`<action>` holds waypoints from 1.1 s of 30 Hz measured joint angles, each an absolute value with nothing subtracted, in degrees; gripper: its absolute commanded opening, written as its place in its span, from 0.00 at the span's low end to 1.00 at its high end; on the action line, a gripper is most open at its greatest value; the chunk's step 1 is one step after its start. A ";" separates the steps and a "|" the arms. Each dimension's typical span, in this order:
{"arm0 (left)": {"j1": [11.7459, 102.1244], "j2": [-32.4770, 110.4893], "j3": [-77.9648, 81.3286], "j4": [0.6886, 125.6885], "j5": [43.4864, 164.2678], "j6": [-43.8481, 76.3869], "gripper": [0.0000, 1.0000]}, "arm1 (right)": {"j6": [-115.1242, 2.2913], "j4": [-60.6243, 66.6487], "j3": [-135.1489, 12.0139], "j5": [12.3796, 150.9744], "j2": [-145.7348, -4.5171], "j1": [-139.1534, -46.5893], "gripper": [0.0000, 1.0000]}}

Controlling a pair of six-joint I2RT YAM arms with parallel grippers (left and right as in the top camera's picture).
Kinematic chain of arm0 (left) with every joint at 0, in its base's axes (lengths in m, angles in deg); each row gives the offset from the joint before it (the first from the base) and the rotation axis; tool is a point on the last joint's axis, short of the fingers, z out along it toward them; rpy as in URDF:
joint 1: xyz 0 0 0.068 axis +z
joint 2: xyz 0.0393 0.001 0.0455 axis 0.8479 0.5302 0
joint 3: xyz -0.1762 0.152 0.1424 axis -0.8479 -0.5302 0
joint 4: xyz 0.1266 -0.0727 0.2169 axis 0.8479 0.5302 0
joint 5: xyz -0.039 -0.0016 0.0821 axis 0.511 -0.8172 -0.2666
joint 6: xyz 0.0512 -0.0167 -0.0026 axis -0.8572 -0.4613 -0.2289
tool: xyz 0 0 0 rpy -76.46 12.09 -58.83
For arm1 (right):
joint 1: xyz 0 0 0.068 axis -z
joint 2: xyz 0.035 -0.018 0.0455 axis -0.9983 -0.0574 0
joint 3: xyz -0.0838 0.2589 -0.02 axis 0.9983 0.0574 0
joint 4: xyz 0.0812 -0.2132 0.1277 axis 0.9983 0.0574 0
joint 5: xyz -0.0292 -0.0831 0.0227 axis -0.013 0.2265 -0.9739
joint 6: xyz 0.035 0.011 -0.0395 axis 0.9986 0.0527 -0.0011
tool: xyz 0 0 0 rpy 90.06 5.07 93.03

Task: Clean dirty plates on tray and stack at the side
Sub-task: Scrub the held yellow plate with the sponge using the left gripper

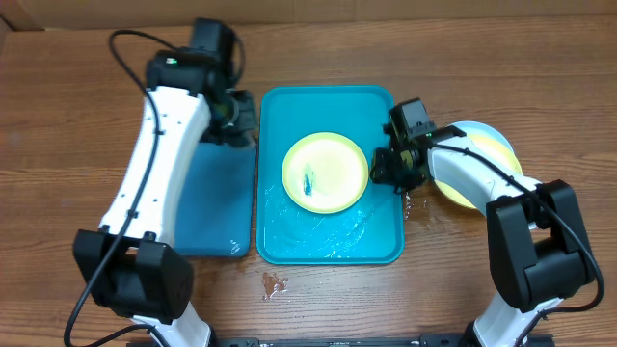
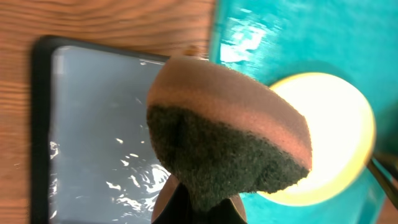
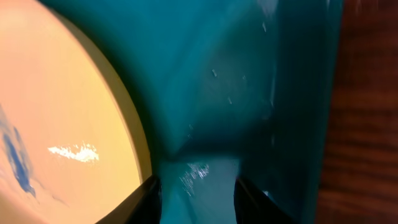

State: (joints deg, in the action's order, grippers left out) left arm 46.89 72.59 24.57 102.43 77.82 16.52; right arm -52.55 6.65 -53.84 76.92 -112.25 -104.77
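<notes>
A lime-green plate [image 1: 325, 172] with a dark blue smear [image 1: 308, 181] lies in the teal tray [image 1: 328, 241]. My right gripper [image 1: 390, 166] hovers low at the plate's right rim. In the right wrist view it [image 3: 202, 199] stands open over wet tray floor [image 3: 249, 74], its left finger beside the plate [image 3: 62, 112]. Two more plates [image 1: 482, 145], light blue and lime-green, sit stacked on the table to the right, partly hidden by that arm. My left gripper [image 1: 234, 114] is shut on a brown-and-dark sponge [image 2: 227, 130] above the smaller tray's far edge.
The smaller black-rimmed blue tray [image 1: 212, 207] lies left of the teal tray and holds water [image 2: 124, 180]. Water drops mark the wooden table in front of the teal tray [image 1: 275, 282] and by its right rim [image 1: 415, 202].
</notes>
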 measured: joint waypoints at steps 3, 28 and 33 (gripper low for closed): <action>43.29 72.70 24.54 101.19 78.26 18.27 0.04 | -53.01 6.52 -54.65 77.12 -112.69 -104.79 0.29; 34.04 96.33 24.54 97.14 90.83 29.09 0.04 | -59.43 15.09 -65.84 77.86 -116.58 -106.13 0.35; 33.56 97.51 24.54 100.40 88.45 29.09 0.04 | -59.74 14.13 -65.27 75.31 -120.91 -106.54 0.17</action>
State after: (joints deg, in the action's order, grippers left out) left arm 33.56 97.51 24.54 100.40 88.45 29.09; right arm -59.74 14.13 -65.27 75.31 -120.91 -106.54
